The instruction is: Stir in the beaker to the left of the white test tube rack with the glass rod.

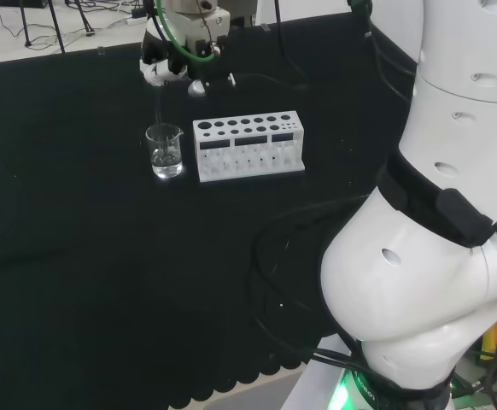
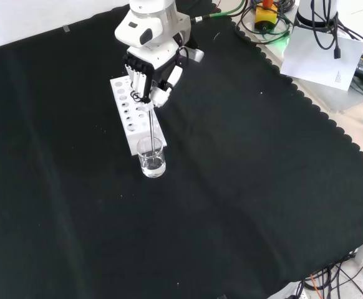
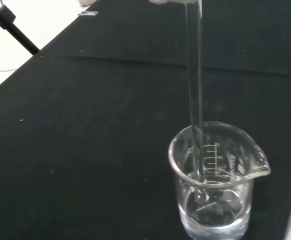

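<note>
head: behind arm, high | front: opposite, looking down | wrist: close on beaker [image 3: 218, 182]

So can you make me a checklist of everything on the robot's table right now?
Surface: black cloth, flat, scalloped edge.
Job's things: beaker with clear liquid beside the white rack; glass rod upright, its tip down in the liquid.
Clutter: nothing seen on the cloth.
Hand: hand above the beaker, fingers curled round the rod's top.
Cables: black cables loop over the cloth near the arm's base; green one by the hand.
Surroundings: paper sheet and more cables past the cloth's edge.
</note>
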You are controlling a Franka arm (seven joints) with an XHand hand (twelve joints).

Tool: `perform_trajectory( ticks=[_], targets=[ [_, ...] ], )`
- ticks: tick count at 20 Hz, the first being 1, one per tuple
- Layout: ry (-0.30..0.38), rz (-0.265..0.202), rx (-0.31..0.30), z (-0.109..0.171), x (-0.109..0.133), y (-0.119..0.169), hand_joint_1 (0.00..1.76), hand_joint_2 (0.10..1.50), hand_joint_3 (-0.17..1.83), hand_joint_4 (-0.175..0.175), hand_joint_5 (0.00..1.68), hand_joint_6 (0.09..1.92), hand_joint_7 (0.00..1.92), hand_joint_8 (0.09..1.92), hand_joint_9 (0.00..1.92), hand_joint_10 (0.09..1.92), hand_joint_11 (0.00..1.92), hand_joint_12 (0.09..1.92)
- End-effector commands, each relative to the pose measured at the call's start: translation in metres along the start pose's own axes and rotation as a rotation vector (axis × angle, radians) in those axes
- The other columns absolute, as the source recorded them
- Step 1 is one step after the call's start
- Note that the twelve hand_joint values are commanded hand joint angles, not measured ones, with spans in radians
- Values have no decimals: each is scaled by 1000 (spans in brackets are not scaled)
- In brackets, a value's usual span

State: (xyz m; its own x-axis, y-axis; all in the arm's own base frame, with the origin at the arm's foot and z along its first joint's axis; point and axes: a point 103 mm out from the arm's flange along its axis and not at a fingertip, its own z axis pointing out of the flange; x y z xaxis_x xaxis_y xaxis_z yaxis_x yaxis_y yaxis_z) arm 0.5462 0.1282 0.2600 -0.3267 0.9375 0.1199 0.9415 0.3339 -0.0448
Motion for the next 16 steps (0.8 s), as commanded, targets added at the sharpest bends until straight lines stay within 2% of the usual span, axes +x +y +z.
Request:
perform_trajectory(
  ticks=[1,5,10,13,16],
  targets=[
    [7,-18,1,5,8,19,1316,1098,-175,-175,1191,424,1250,870,1603,860,1642,656],
    [17,5,10,5,-11,25,1316,1098,-175,-175,1192,424,1250,869,1603,860,1642,656],
    [3,57,4,-5,-38,2,1316,1098,-175,-175,1192,423,1251,869,1604,861,1643,656],
    [-7,68,6,-7,-42,-12,1316,1097,-175,-175,1193,423,1251,868,1604,861,1643,656],
    [-8,59,12,-6,-34,-20,1316,1098,-175,-175,1193,423,1251,869,1604,861,1643,656]
  ],
)
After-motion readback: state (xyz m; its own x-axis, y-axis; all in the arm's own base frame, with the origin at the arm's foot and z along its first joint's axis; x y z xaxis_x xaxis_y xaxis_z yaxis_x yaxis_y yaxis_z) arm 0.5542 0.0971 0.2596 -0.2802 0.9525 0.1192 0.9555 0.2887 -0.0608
